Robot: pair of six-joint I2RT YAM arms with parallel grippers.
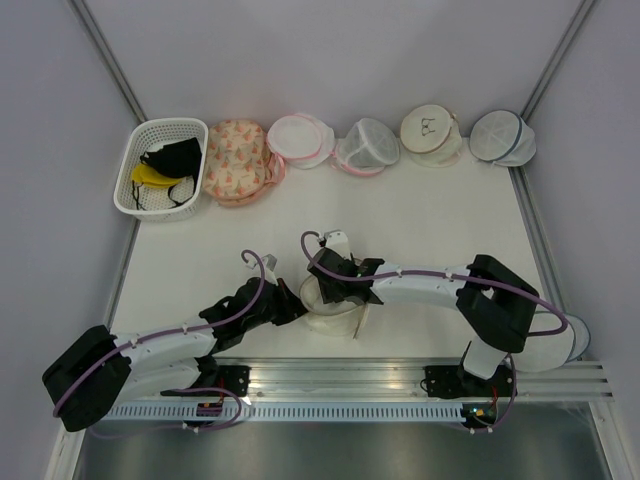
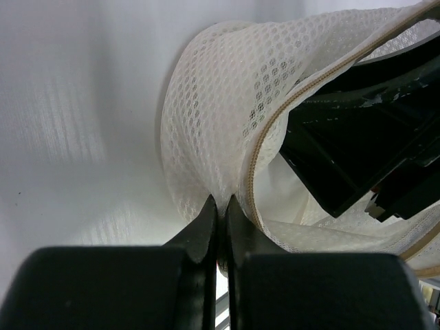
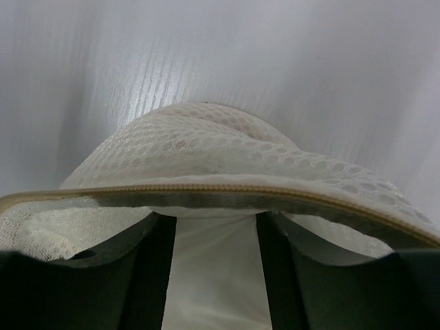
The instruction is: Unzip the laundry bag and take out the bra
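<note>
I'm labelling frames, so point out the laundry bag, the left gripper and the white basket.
laundry bag [image 3: 206, 137]: right wrist view, on its mesh dome.
left gripper [image 2: 221, 203]: left wrist view, between the fingertips pinching mesh.
white basket [image 1: 126, 172]: top external view, on its left rim.

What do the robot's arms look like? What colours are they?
The left arm and the right arm are made of smooth white tubes joined by chunky black blocks. A thin purple cable loops along each one. The left tool has flat black fingers, and the right tool has dark ones too. No sleeves cover them.
</note>
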